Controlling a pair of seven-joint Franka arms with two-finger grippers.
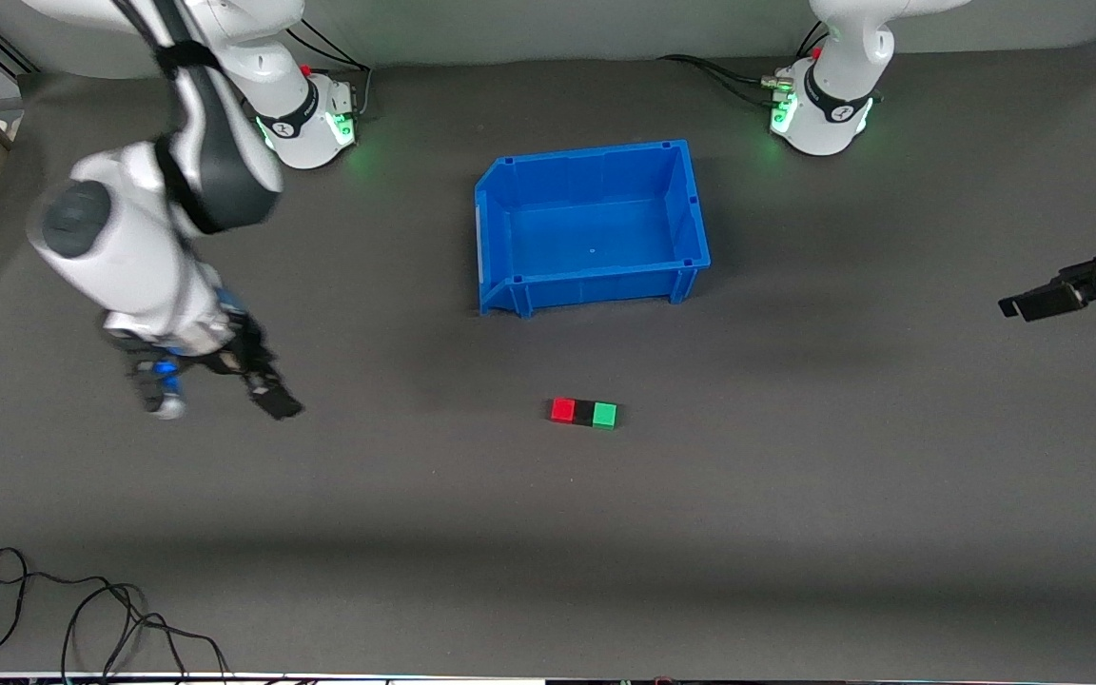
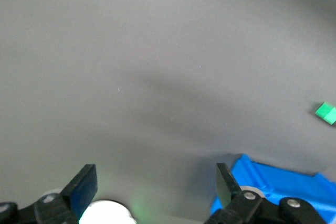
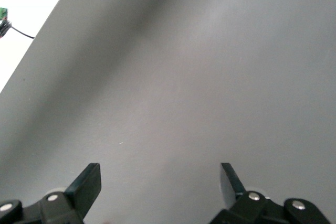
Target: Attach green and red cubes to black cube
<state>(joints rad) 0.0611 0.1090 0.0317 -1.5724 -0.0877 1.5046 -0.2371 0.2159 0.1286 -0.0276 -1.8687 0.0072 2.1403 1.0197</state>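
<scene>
Front view: right gripper (image 1: 215,385) spread wide and empty, up over bare table (image 1: 795,533) toward the right arm's end, well apart from red cube (image 1: 563,410), black cube (image 1: 584,412) and green cube (image 1: 605,415), joined touching in one row on the table, nearer the camera than the bin (image 1: 500,228). Left gripper (image 2: 156,187) likewise wide open, holding nothing, up over bare table near the view's right edge, far from the row.

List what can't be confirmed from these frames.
- Whether the red cube, black cube and green cube are actually joined: front view shows them in a touching row, too small to tell.
- Red and black cubes: out of frame in the left wrist view, only the green one shows at its edge.
- Left end effector: cut off by the front view's edge.
</scene>
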